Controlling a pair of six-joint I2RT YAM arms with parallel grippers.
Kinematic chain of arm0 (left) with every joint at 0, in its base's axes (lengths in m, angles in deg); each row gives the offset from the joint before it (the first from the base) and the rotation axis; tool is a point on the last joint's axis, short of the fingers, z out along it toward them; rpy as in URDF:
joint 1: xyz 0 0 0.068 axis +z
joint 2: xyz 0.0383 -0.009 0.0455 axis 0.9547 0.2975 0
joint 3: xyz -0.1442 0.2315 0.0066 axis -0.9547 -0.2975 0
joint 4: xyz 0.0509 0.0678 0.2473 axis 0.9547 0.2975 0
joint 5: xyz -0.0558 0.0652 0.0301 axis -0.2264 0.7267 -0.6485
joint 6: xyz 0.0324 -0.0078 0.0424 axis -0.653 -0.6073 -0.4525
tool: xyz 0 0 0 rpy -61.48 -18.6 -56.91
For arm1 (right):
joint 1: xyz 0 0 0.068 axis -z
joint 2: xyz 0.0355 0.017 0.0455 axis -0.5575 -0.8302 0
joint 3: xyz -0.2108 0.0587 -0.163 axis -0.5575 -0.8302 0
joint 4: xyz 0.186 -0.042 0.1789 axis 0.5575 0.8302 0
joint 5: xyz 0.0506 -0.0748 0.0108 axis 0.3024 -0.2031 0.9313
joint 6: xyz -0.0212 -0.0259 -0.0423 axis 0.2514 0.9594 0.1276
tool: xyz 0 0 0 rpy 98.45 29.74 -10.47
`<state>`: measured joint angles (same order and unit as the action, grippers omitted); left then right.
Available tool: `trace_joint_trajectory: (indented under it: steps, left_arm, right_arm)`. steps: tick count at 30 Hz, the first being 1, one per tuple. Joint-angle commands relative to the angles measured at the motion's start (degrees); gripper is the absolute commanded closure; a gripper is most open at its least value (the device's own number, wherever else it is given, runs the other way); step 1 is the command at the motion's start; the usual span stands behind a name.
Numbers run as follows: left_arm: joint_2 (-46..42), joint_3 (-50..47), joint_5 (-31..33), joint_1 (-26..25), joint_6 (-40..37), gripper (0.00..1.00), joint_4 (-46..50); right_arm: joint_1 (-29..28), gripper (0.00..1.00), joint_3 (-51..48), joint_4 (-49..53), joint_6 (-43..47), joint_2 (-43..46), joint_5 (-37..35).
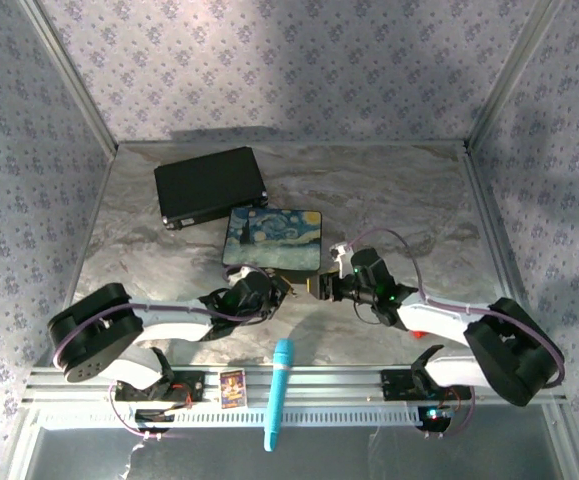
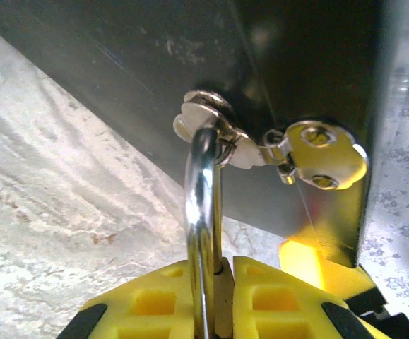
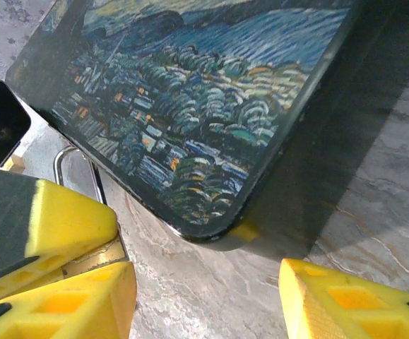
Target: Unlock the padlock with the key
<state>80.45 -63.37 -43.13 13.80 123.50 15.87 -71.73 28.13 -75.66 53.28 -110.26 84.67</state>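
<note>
My left gripper [image 2: 223,300] is shut on the small brass padlock [image 2: 224,293], its yellow fingers [image 2: 155,300] pinching the body. The silver shackle [image 2: 203,205] sticks up out of the grip. The shackle's top runs through a metal latch, right against the dark side of the Starry Night box [image 1: 274,238]. In the top view the left gripper [image 1: 279,289] and the right gripper [image 1: 318,287] meet nose to nose in front of that box. My right gripper [image 3: 204,311] is open over bare marble, with the padlock's brass edge [image 3: 95,258] beside its left finger.
A black case [image 1: 209,187] lies behind the Starry Night box. A teal pen-like stick [image 1: 279,392] and a small card [image 1: 232,387] rest on the front rail. A red block [image 1: 421,333] peeks out under the right arm. The marble table [image 1: 399,200] ends at patterned walls.
</note>
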Motion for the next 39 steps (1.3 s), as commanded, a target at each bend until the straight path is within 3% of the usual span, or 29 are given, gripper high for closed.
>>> trace_joint_trajectory:
  steps: [1,5,8,10,17,22,26,30,35,39]
  left_arm:
    - [0.29,0.99,-0.11,-0.34,-0.46,1.0,-1.48]
    - [0.54,1.67,-0.2,-0.34,-0.84,1.0,-0.25]
    - [0.51,2.55,-0.11,-0.34,-2.04,1.0,1.21]
    - [0.63,3.45,-0.24,-0.34,-3.47,1.0,2.66]
    - [0.94,8.54,-5.13,0.87,-12.92,1.0,11.53]
    - [0.35,8.07,-8.6,2.98,-16.79,1.0,13.05]
    - [-0.38,8.4,-12.04,6.06,-22.31,1.0,18.2]
    - [-2.64,10.13,-10.52,7.38,-28.46,1.0,27.73]
    - [-3.48,16.02,-4.13,7.89,-37.88,1.0,45.72]
    - [-2.03,17.78,-1.69,9.41,-42.78,1.0,53.58]
  right_arm:
    - [0.11,0.41,0.04,3.59,1.54,2.64,-2.32]
    - [0.22,0.3,2.23,8.83,2.24,6.33,-6.16]
    - [0.62,0.12,6.52,17.86,1.64,8.15,-14.45]
    - [2.26,0.12,9.84,21.71,0.97,6.82,-16.53]
    - [7.97,0.13,23.57,31.21,-0.68,-7.26,-8.87]
    - [8.32,0.17,26.8,31.07,-0.76,-15.17,-3.51]
    - [8.14,0.18,27.54,31.18,-1.16,-17.89,-5.06]
    - [8.16,0.19,28.37,32.01,-1.45,-20.01,-6.1]
    - [7.84,0.2,28.4,32.12,-1.61,-21.88,-6.76]
    - [7.71,0.2,27.8,31.62,-1.97,-21.91,-6.41]
